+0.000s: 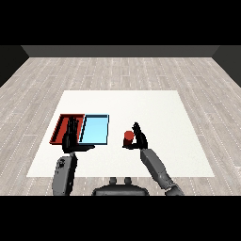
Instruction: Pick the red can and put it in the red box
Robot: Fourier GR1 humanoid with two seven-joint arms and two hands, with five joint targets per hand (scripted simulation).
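Observation:
A small red can (128, 137) stands upright on the white table (155, 113), right of the two trays. My right hand (139, 138) is beside it on its right, fingers curved round its side and thumb reaching under it toward the left. The red tray (60, 127) lies at the table's left, partly hidden by my left hand (72, 137), which hovers over its right edge with straight fingers pointing away and thumb stretched to the right.
A light blue tray (95, 129) lies directly right of the red tray, between it and the can. The table's front edge runs just below both hands.

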